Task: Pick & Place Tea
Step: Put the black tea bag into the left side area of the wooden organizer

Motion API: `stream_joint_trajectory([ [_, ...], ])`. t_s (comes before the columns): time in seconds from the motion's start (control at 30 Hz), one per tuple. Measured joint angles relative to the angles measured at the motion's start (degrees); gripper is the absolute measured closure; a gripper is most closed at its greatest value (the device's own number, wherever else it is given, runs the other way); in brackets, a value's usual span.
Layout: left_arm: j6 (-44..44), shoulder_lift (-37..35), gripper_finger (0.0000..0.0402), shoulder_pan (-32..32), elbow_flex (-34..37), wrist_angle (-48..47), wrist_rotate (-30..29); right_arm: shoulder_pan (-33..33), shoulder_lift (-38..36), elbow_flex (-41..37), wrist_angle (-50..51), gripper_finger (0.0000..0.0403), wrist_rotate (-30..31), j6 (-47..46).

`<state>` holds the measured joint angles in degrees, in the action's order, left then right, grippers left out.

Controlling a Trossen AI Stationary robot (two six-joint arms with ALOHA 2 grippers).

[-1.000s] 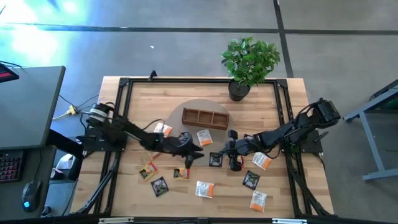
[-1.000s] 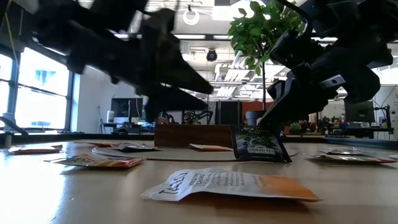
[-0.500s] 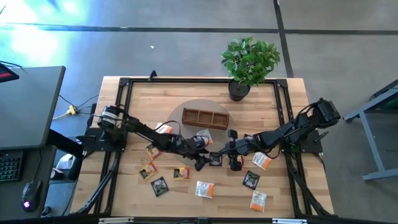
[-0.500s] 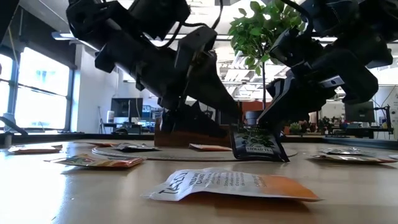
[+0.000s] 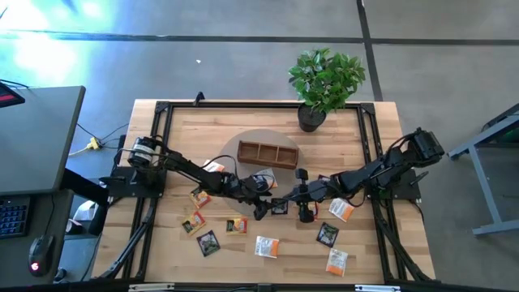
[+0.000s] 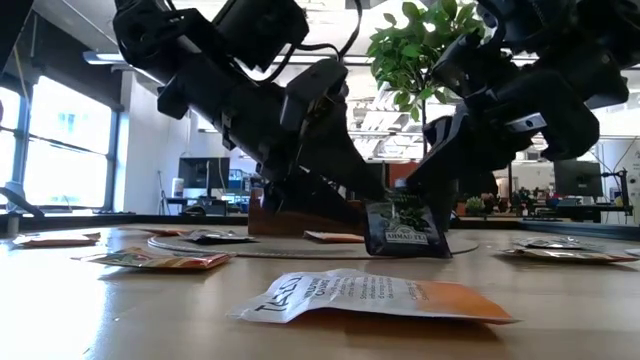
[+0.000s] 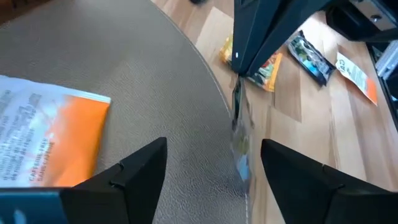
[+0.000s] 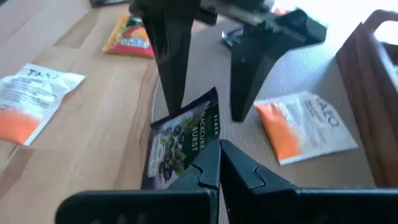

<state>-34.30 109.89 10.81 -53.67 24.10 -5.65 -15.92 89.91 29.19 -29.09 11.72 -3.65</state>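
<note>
Black sachet (image 8: 181, 144), pale berry print; white-and-orange sachet (image 8: 305, 125); grey round mat (image 7: 124, 68); brown tray (image 5: 268, 153).

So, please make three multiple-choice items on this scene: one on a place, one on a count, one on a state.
1. Where is the potted plant?
A. at the table's far edge, beyond the wooden tray
B. inside the tray
C. on the floor

2. How many compartments has the tray?
A. two
B. three
C. five

3. What is the state of the right gripper?
A. jaws wide open, empty
B. out of view
C. shut on the black sachet

Key: 1 A, the high view shows it behind the tray. 2 B, two dividers show. 3 C, the right wrist view shows the sachet pinched upright, the open left gripper facing it.
</note>
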Motion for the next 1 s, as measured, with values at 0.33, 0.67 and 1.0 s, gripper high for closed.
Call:
stream_joint_trajectory([
  [0.33, 4.61, 0.0, 0.0313, 0.0, 0.0, -0.04, -1.42, 0.01, 0.0, 0.0, -0.8, 0.0403, 0.16, 0.05],
  [0.67, 5.82, -0.27, 0.0385, 0.07, 0.03, -0.27, -1.35, 0.02, 0.0, 0.0, -0.15, 0.0362, 4.14, -1.19],
  [1.0, 7.72, -9.66, 0.04, -3.07, -0.04, -10.29, 3.46, 0.02, -0.02, 0.0, -4.96, 0.026, 15.14, 4.56],
])
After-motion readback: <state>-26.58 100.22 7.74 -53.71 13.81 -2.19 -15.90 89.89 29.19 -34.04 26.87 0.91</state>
